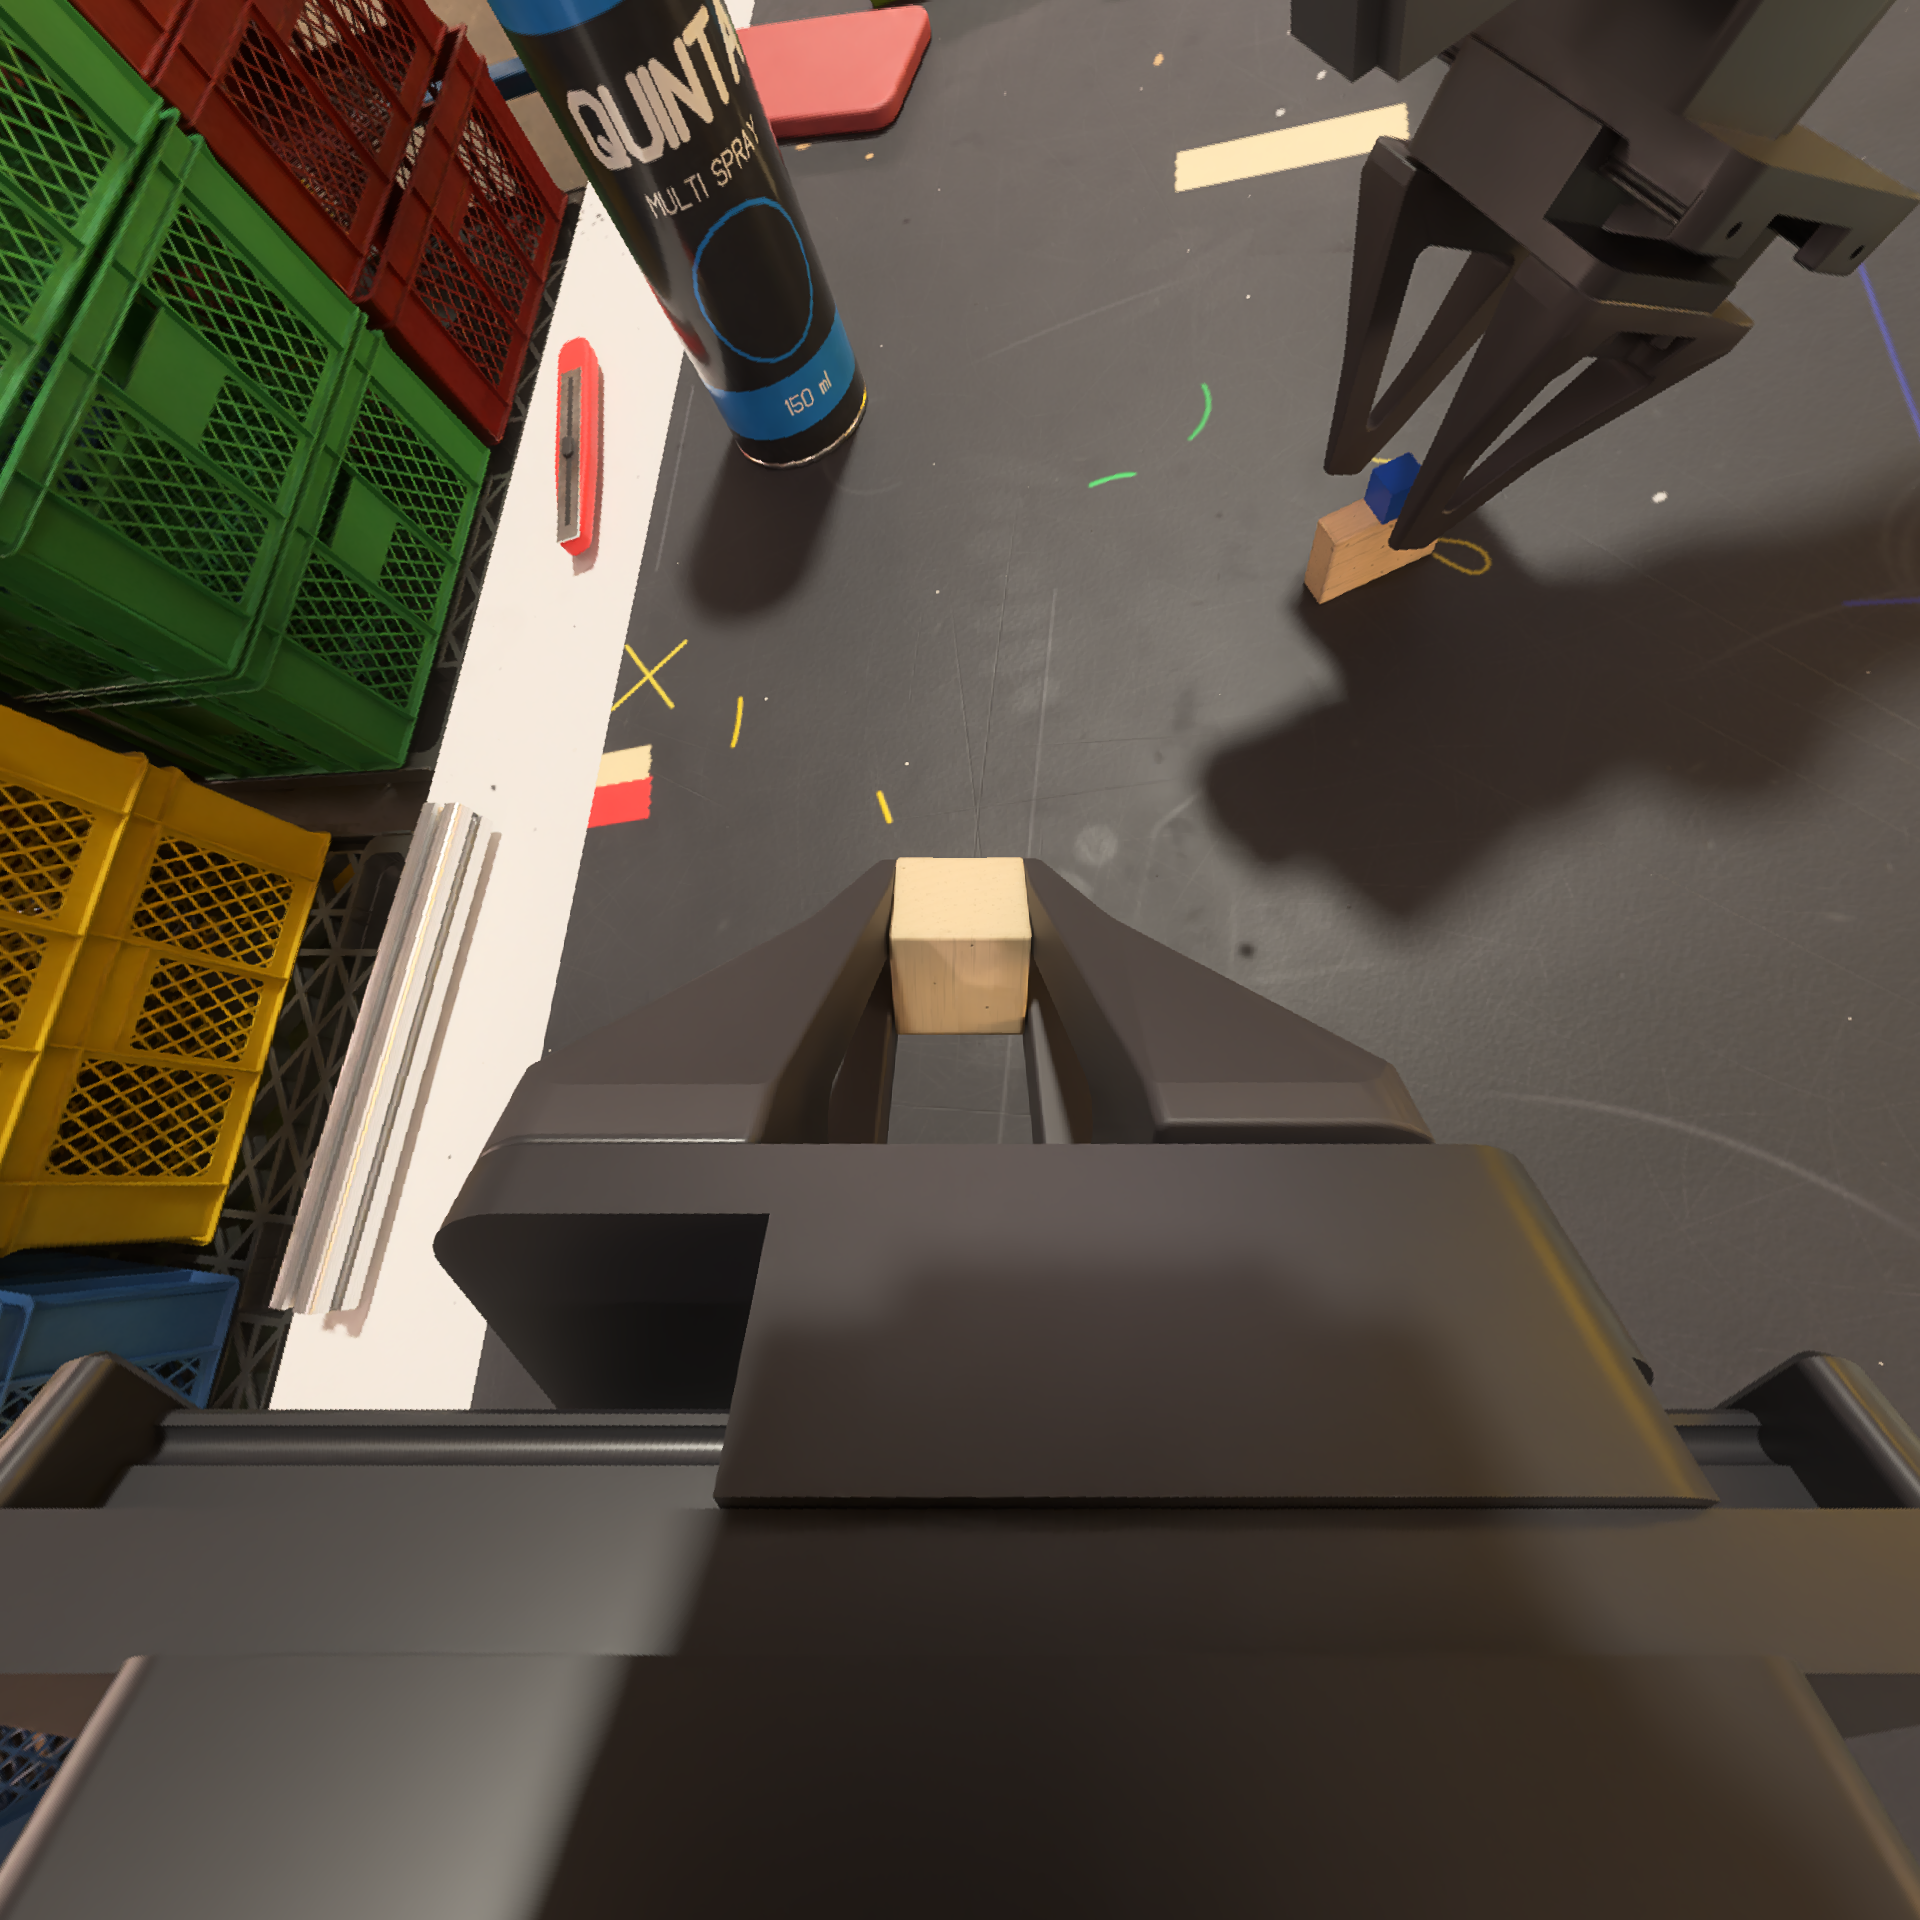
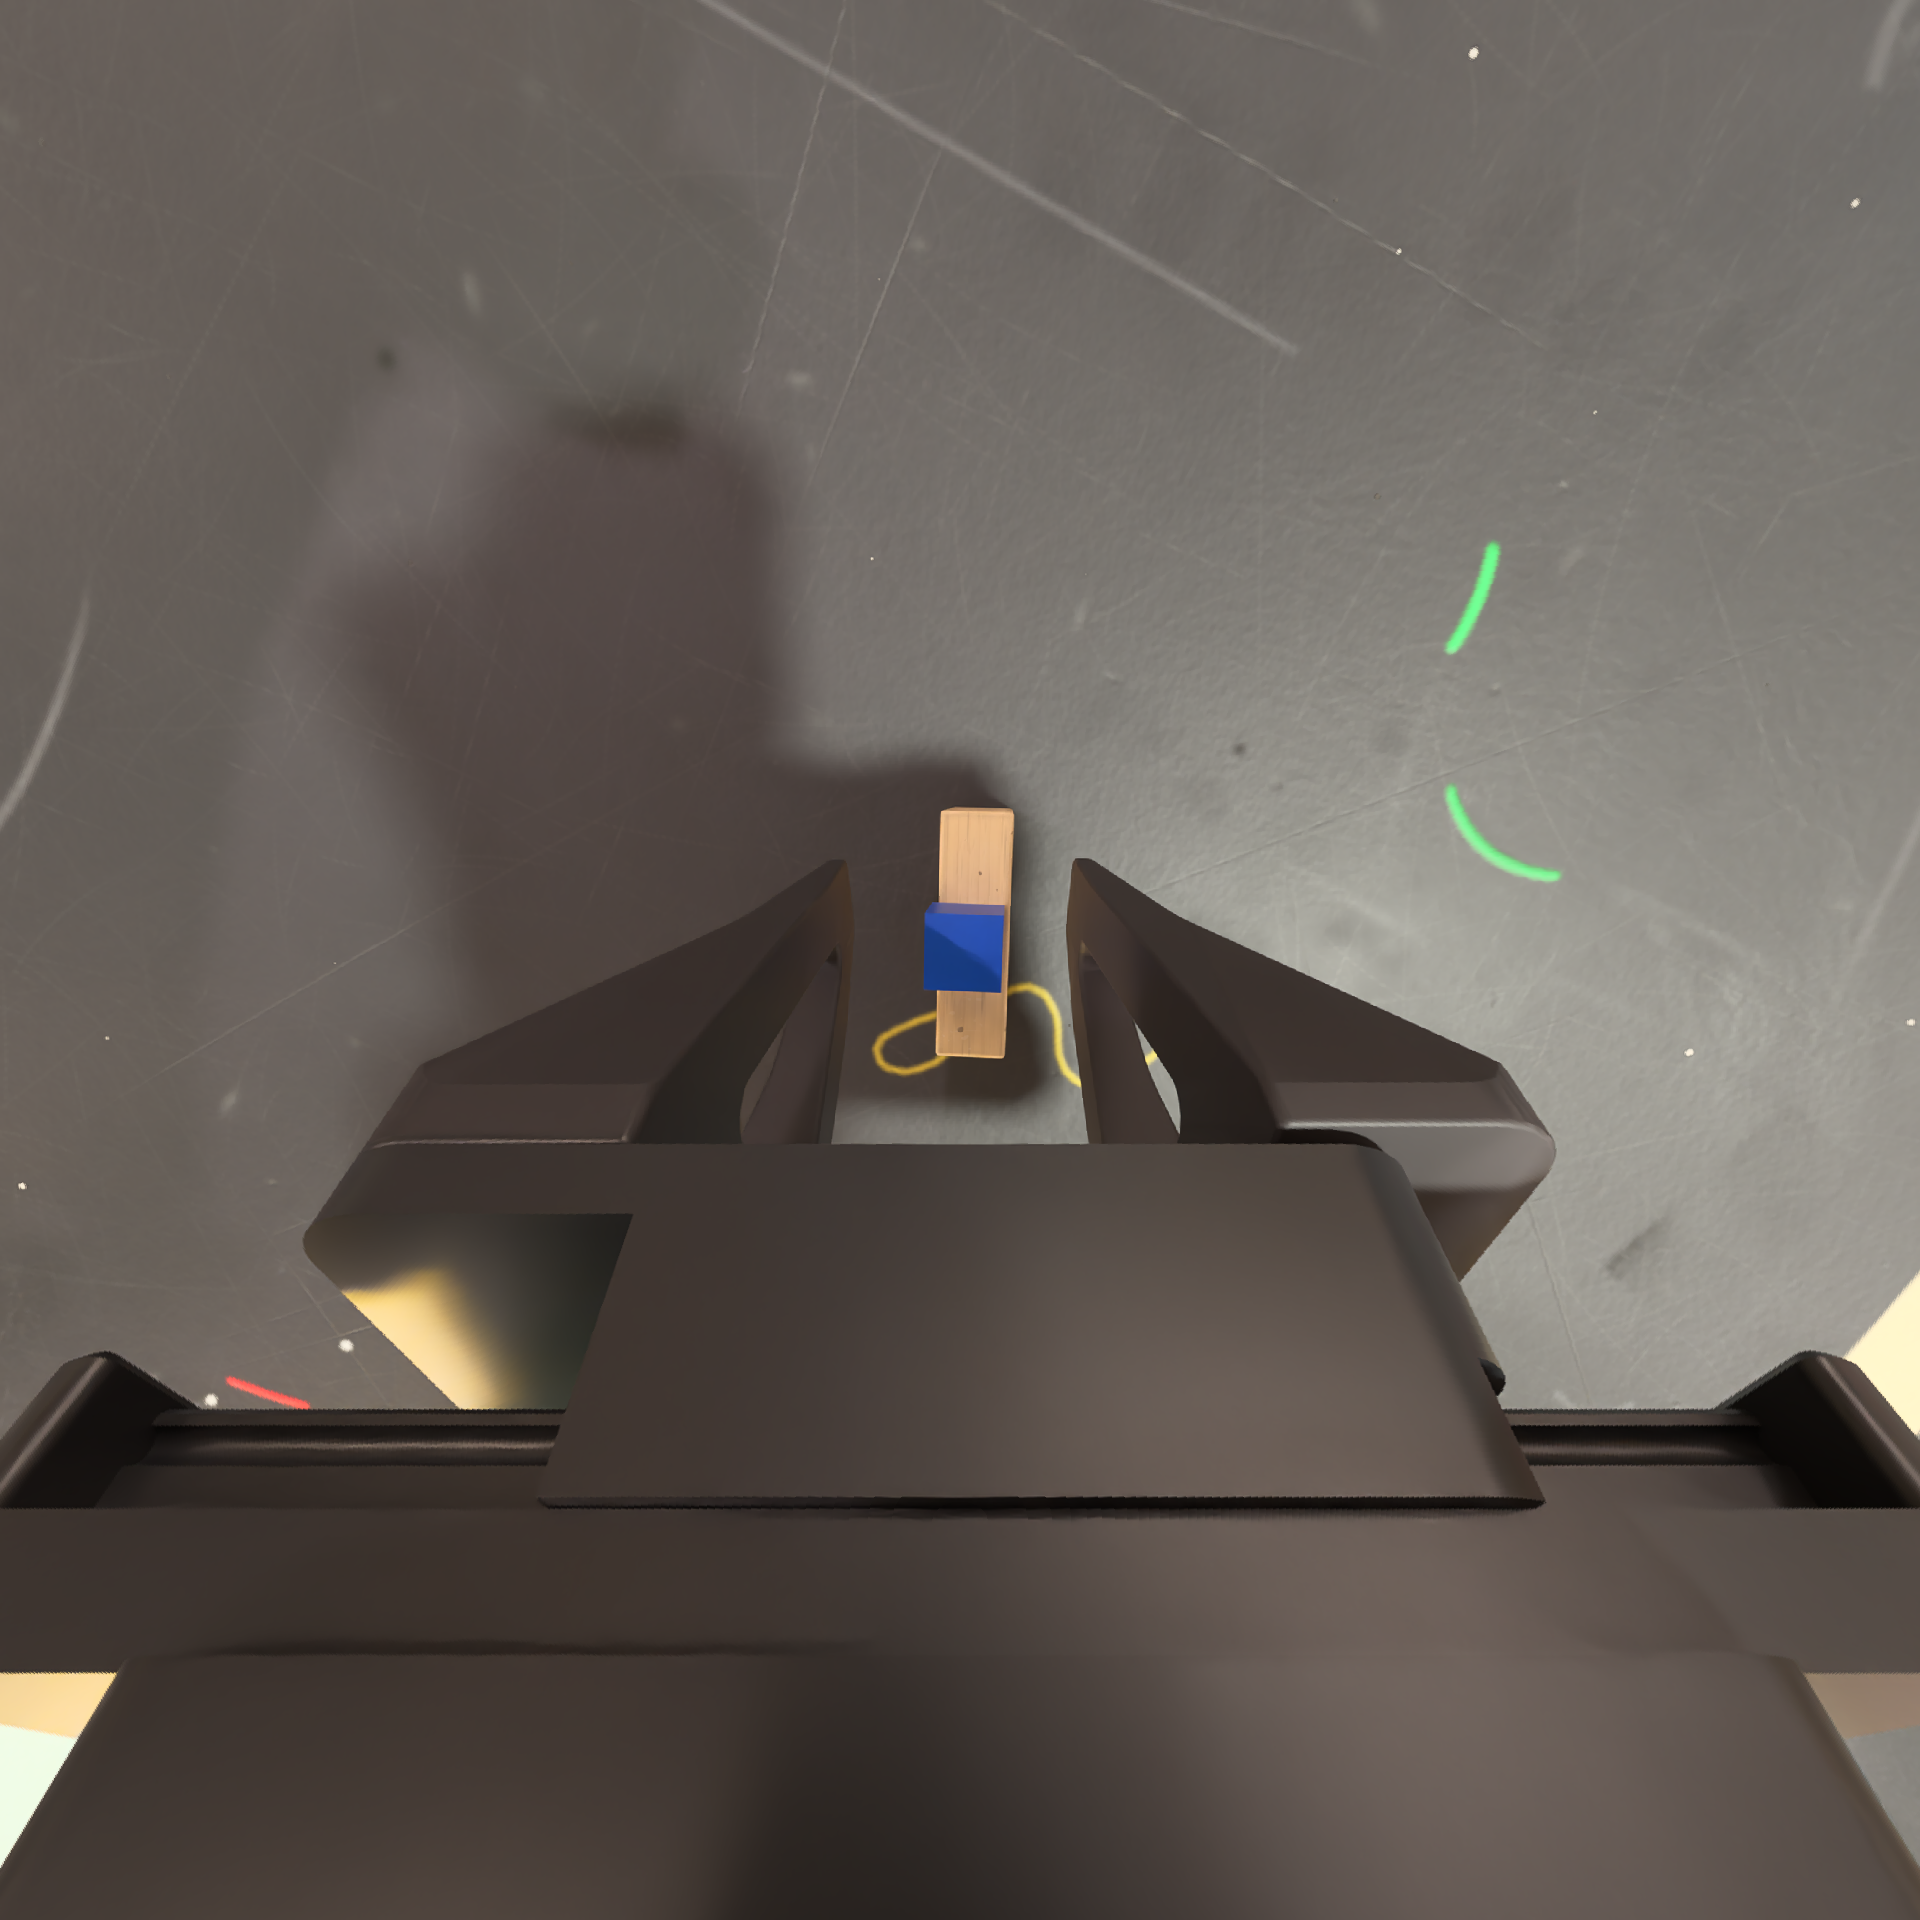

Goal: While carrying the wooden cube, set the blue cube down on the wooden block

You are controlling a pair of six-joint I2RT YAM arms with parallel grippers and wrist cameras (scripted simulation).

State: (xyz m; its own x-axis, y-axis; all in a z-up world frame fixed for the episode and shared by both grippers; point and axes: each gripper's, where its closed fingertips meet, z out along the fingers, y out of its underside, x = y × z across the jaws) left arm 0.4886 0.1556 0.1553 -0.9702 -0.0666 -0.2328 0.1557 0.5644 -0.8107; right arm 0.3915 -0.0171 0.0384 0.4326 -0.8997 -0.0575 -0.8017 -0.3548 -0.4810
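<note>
My left gripper [image 1: 960, 883] is shut on a pale wooden cube [image 1: 960, 940] and holds it above the dark table. At the right in the left wrist view, the blue cube [image 1: 1390, 486] rests on the wooden block [image 1: 1351, 551], with my right gripper [image 1: 1387, 504] over them. In the right wrist view the right gripper [image 2: 961, 868] is open and empty. The blue cube [image 2: 966, 945] sits on the middle of the long wooden block [image 2: 975, 862] below, between the spread fingers and apart from both.
A black and blue spray can [image 1: 717, 229] stands at the back left. Green [image 1: 187, 416], red [image 1: 343, 156] and yellow [image 1: 125, 977] crates line the left. A red utility knife [image 1: 577, 447], a metal rail [image 1: 390, 1060] and a pink pad [image 1: 831, 68] lie nearby.
</note>
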